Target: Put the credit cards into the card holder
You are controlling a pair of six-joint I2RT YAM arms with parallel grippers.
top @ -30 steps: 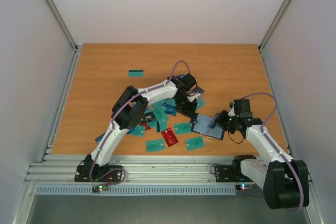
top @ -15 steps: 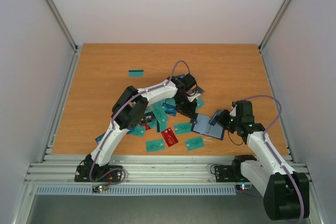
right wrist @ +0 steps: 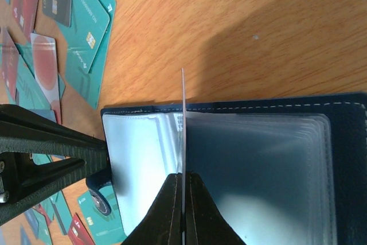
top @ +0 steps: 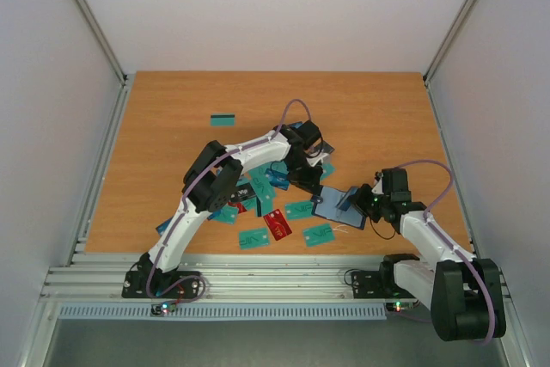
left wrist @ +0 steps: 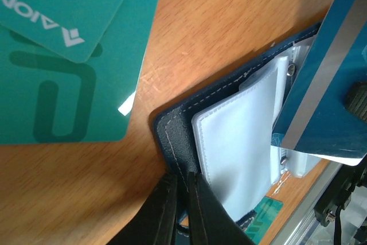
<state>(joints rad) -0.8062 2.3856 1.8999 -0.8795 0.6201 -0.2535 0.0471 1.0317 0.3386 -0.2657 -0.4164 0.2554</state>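
Currently the card holder lies open on the surface, right of centre in the overhead frame, at the right-hand fringe of the scattered credit cards. The left jaws are closed almost flat, pinching the navy cover at its corner. The right jaws are clamped on a blue card with a silver stripe, held on edge with its leading edge at the clear sleeves near the holder's middle. Whether it has entered a pocket cannot be told. Risks, as judged: the card meets the sleeves close to upright, so it may butt against a sleeve lip and buckle, or skid across the plastic instead of sliding in. A push from that side could drag the holder out of the left pinch, which takes only a narrow margin of cover. The thin card, gripped at one end, could also pivot in its jaws. Many cards remain outside the holder, one teal card lying well apart at upper left. The surface is an orange-brown wood-grain board. The enclosure has plain white panels on three sides, metal posts at the far corners, and a ribbed metal rail along the bottom of the frame carrying both arm bases.
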